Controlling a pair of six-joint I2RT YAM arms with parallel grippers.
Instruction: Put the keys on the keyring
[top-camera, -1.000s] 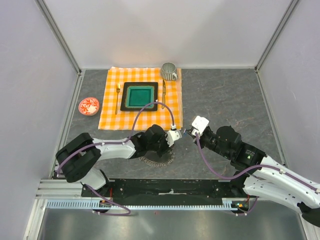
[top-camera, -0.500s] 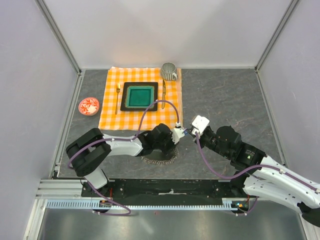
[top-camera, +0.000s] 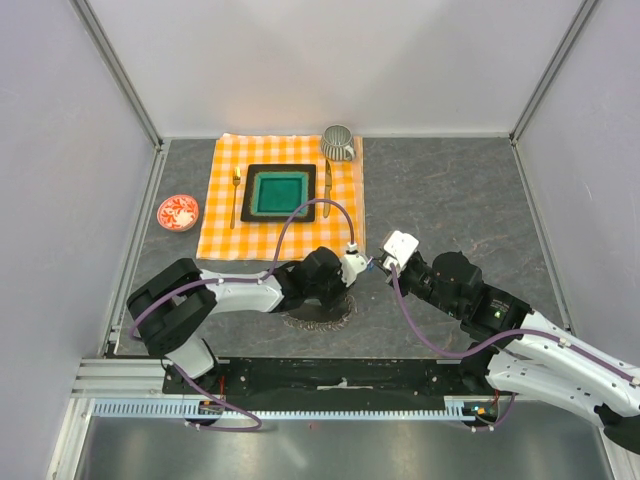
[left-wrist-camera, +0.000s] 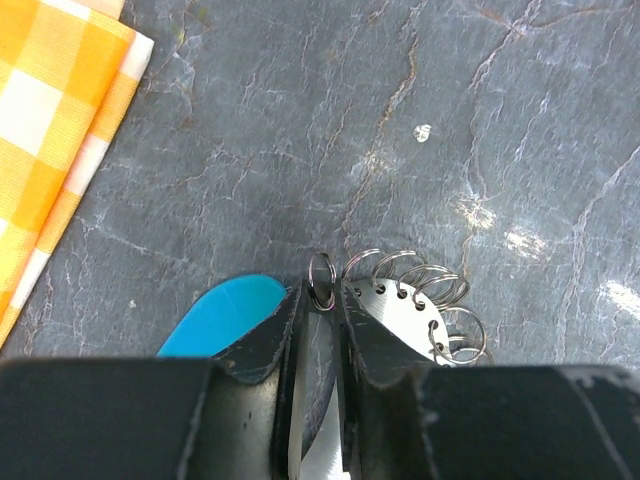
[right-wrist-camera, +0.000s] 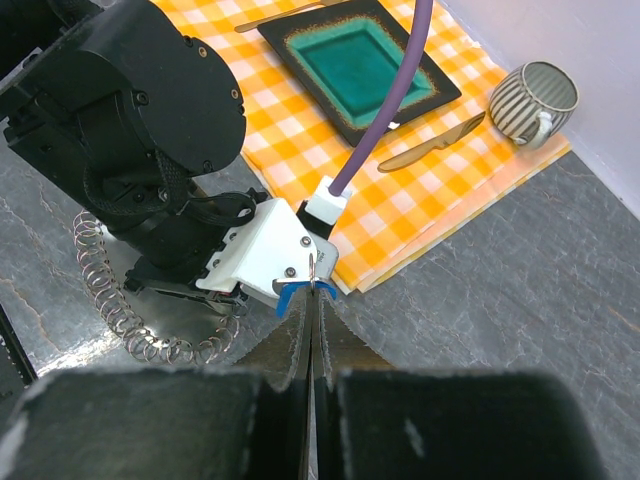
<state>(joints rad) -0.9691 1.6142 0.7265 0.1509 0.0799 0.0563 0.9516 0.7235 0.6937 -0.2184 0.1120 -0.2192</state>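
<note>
Reaching further right than a second ago, the left arm holds the left tool (left-wrist-camera: 322, 290) well below the right tool (right-wrist-camera: 312, 300), which has held its place. Left fingers are nearly together, pinching a small ring (left-wrist-camera: 321, 278) just above the tabletop (left-wrist-camera: 500, 120); the blue tag (left-wrist-camera: 225, 312) pokes out beside one finger. Right fingers are pressed together on a thin metal sliver (right-wrist-camera: 313, 268), blue showing on either side. And the keyring (right-wrist-camera: 108, 295)? It's lying on the tabletop under the left arm, its coils just beside the pinched ring, near the checked cloth (left-wrist-camera: 40, 120).
</note>
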